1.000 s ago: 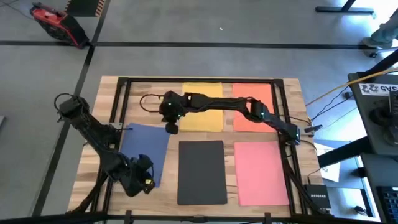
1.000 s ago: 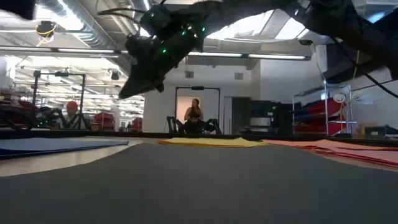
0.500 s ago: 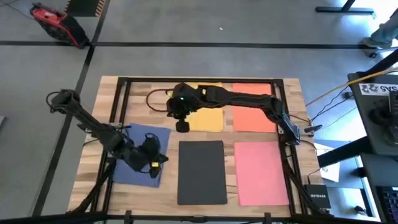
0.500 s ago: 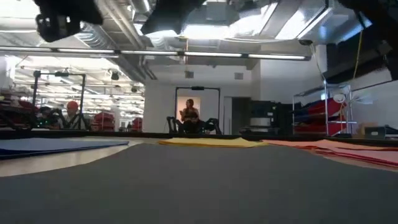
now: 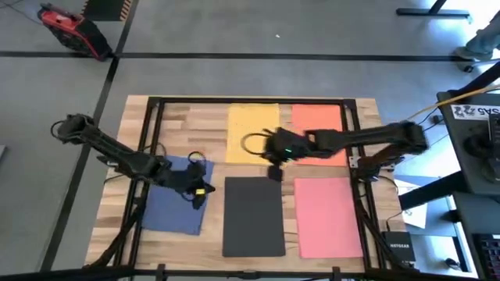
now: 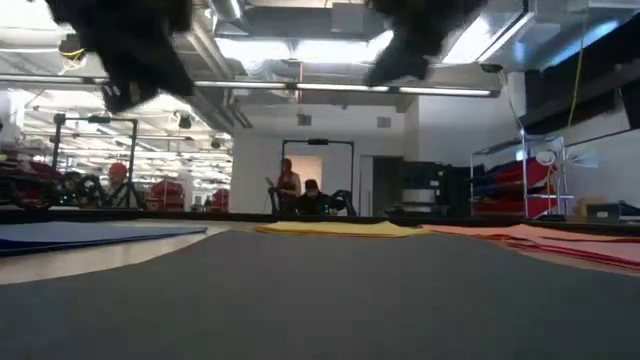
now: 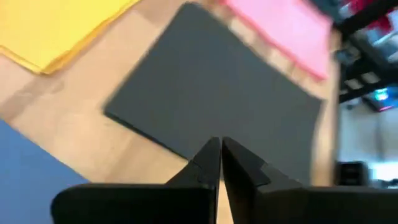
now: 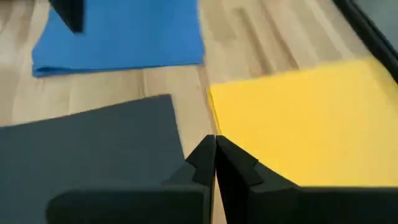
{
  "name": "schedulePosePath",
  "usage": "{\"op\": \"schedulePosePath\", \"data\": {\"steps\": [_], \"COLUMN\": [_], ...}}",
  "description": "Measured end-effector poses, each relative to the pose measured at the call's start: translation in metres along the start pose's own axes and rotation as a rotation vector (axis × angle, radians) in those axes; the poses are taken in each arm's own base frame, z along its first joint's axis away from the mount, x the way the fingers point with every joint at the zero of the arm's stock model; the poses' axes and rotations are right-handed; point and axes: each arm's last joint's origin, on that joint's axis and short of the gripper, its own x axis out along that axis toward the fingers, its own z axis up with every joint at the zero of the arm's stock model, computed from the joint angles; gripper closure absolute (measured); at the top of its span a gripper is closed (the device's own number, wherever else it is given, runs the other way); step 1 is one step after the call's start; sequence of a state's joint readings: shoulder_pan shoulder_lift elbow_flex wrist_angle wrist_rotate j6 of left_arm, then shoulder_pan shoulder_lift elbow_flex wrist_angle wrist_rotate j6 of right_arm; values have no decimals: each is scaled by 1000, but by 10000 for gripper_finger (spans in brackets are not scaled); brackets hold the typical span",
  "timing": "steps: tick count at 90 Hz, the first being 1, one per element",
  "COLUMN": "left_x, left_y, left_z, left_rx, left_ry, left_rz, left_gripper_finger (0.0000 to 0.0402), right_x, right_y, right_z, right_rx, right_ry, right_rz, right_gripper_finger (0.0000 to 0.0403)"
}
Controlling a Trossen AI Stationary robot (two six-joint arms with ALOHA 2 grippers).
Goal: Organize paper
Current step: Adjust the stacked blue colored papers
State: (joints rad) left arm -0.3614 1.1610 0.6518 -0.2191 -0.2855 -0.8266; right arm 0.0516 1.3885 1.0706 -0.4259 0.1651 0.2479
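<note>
Five paper sheets lie flat on the wooden table. Blue paper (image 5: 176, 195) is at the near left, dark grey paper (image 5: 253, 215) at the near middle, pink paper (image 5: 328, 215) at the near right, yellow paper (image 5: 252, 133) at the far middle, and orange paper (image 5: 319, 133) at the far right. My left gripper (image 5: 200, 191) is shut above the blue sheet's right edge, beside the grey sheet (image 7: 217, 99). My right gripper (image 5: 274, 173) is shut above the gap between the yellow (image 8: 311, 118) and grey (image 8: 93, 143) sheets. Both hang in the air.
A black metal frame (image 5: 156, 101) runs around the work area on the table. Bare wood (image 5: 191, 129) lies at the far left of the table. People and equipment show in the room far behind the table (image 6: 300, 190).
My left gripper has gone from the near-left corner toward the table's far and right sides, over the blue sheet's right edge. My right gripper has swung from the far middle-left toward the right and near side, past the yellow sheet. The blue sheet's far left corner has stayed where it was.
</note>
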Motion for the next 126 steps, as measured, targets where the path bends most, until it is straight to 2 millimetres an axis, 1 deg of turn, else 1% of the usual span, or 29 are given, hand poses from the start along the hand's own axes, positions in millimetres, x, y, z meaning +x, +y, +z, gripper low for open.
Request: {"op": "schedulePosePath", "data": {"steps": [6, 12, 26, 38, 50, 60, 70, 84, 99, 118, 126], "left_x": [11, 21, 42, 60, 75, 81, 83, 83, 84, 88, 87], "left_y": [9, 18, 39, 61, 82, 98, 109, 116, 116, 120, 120], "left_z": [3, 7, 11, 14, 14, 17, 23, 28, 29, 23, 21], "left_rx": [49, 95, 221, 267, 263, 242, 228, 227, 225, 219, 190], "left_ry": [53, 98, 180, 255, 311, 334, 335, 320, 309, 370, 392], "left_rz": [27, 34, 99, 144, 216, 261, 271, 278, 266, 288, 309], "left_gripper_finger": [402, 402, 402, 402, 402, 402, 402, 402, 402, 402, 402], "right_x": [-19, -33, -51, -53, -53, -52, -53, -53, -53, -53, -53], "right_y": [0, 1, 2, 2, 2, 2, 0, -1, -1, -1, -1], "right_z": [-10, -17, -23, -24, -24, -24, -26, -28, -28, -29, -29], "right_rx": [59, 104, 124, 119, 118, 114, 107, 97, 96, 94, 93], "right_ry": [-47, -85, -117, -119, -119, -124, -112, -91, -88, -90, -89], "right_rz": [-36, -67, -141, -166, -173, -197, -218, -232, -234, -246, -251], "right_gripper_finger": [403, 403, 403, 403, 403, 403, 403, 403, 403, 403, 403]}}
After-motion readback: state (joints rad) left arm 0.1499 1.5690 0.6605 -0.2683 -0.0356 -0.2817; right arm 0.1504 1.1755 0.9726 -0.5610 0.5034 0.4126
